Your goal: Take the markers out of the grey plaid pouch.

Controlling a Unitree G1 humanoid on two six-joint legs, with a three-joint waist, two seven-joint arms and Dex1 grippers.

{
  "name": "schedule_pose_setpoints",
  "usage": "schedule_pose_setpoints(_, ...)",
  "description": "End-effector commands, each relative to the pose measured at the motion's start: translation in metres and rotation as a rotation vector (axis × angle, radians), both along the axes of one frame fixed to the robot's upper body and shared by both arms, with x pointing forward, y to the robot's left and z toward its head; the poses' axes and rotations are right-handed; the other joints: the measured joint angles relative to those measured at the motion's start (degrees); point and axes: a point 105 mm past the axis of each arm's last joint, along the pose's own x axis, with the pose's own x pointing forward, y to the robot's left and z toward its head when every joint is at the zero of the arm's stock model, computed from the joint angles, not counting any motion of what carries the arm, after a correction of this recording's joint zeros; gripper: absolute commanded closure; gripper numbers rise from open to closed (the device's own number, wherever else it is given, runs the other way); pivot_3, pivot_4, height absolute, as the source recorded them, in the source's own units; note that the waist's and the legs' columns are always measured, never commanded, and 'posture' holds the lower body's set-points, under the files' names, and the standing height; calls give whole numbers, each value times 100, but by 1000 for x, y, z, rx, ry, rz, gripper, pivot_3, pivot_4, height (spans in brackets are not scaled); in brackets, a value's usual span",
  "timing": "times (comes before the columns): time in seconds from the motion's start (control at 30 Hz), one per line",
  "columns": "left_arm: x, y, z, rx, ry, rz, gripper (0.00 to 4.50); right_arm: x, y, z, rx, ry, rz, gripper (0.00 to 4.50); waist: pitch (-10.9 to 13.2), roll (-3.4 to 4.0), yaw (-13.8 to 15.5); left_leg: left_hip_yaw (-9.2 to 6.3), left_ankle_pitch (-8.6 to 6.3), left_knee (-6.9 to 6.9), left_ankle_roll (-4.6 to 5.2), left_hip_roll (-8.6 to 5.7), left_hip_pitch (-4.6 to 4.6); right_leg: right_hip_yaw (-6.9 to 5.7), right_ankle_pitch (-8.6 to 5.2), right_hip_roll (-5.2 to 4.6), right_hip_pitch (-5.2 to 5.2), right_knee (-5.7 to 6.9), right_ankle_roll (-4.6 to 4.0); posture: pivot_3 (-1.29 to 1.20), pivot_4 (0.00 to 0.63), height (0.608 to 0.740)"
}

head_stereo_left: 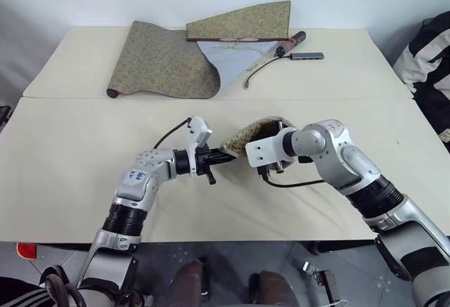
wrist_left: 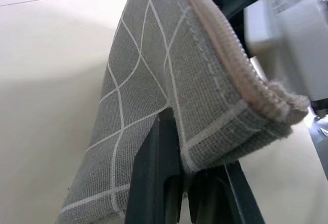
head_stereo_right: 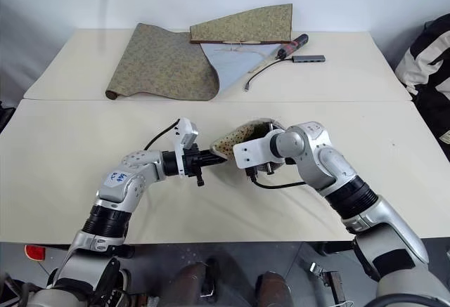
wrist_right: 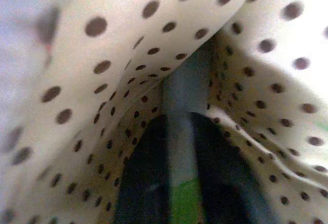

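Grey plaid pouch [wrist_left: 154, 80] pinched by left hand [head_stereo_left: 215, 159]; right hand [wrist_right: 174, 183] inside it pinches a marker [wrist_right: 179, 126].

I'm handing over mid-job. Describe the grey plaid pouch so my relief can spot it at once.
On the near cream table, look between the two arms. The soft grey fabric pouch with thin white grid lines hangs there, pinched at one edge by the left gripper, with the right gripper pushed into its mouth. Its dotted cream lining sets it apart from the olive-green patterned cloth on the far table.
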Motion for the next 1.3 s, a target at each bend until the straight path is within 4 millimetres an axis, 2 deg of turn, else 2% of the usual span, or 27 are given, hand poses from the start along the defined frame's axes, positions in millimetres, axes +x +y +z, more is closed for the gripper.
schedule_pose_setpoints(0.03,1,-1,14,-29,-70,3,4500,-6,0,25,40,-35,7,4459,0,0,9,0,0,0,0,0,-1,-1,0,0,0,0,0,0,150,740)
schedule_pose_setpoints(0.17,3,-1,14,-28,-76,16,4500,-13,-1,37,61,-32,5,4459,0,0,11,-1,0,-1,0,0,-2,-1,0,0,0,0,0,0,150,740)
schedule_pose_setpoints(0.33,3,-1,15,-38,-74,10,4500,-7,-9,22,48,-24,-34,4459,0,0,9,0,0,0,0,0,-1,-2,0,-1,0,-1,0,0,150,740)
schedule_pose_setpoints(0.43,2,-2,15,-36,-76,6,4500,-3,-12,18,30,-33,-51,3851,0,0,4,0,0,0,0,0,-2,-1,0,0,0,-1,0,0,150,740)
schedule_pose_setpoints(0.5,1,-3,15,-41,-69,-4,4500,5,-18,18,-29,-82,-71,3165,0,0,4,0,0,-1,0,0,-1,-1,0,0,0,0,0,0,150,740)
schedule_pose_setpoints(0.6,-2,-4,14,-41,-63,-16,4500,8,-17,16,-29,-86,-74,2208,0,0,9,0,0,0,0,0,-2,-1,0,0,0,-1,0,0,150,740)
schedule_pose_setpoints(0.8,-2,-4,13,-37,-61,-16,4500,9,-11,3,-43,-58,-66,2208,0,0,-1,0,0,0,0,0,-1,-1,0,1,0,0,0,0,150,740)
schedule_pose_setpoints(1.13,-5,-5,13,-45,-58,-28,4500,21,-15,-6,-60,-68,-109,2208,0,0,-4,0,0,0,0,0,0,0,0,1,0,0,0,0,150,740)
schedule_pose_setpoints(1.3,-6,-7,13,-44,-55,-34,4500,22,-19,-21,-83,-29,-130,2208,0,0,-5,0,0,1,0,1,2,2,0,2,1,1,0,0,150,740)
